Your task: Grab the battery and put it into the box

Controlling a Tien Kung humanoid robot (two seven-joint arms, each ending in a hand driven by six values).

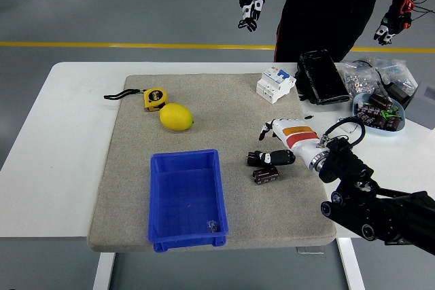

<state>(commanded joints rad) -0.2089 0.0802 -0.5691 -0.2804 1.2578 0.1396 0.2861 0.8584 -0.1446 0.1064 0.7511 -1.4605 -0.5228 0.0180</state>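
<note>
Where the grey floor with its yellow line (pixel 102 45) runs behind it, a white table (pixel 61 134) carries a large grey mat (pixel 129 161) that covers most of its middle. On the mat's left part lie a yellow tape measure (pixel 155 98) and, just beside it, a lemon (pixel 177 117); a little bare mat lies between them and a blue box (pixel 186 197) below. The box sits at the mat's near edge, open side up, with free mat on both its flanks. To its right the battery (pixel 266 174), a dark cylinder, lies on its side on the mat, well apart from the box. The right hand (pixel 279 146) hovers right over it, dark fingers (pixel 266 158) loosely curled and extended leftward just above the battery, not closed on it; whether they touch it I cannot tell. Its black arm enters from the lower right corner. Near the mat's far right edge stand a white circuit breaker (pixel 275 83) and a black case (pixel 321 77), with a bowl of parts (pixel 380 113) beyond. A person stands at the far side, gloved hands (pixel 251 6) raised clear of the table.
</note>
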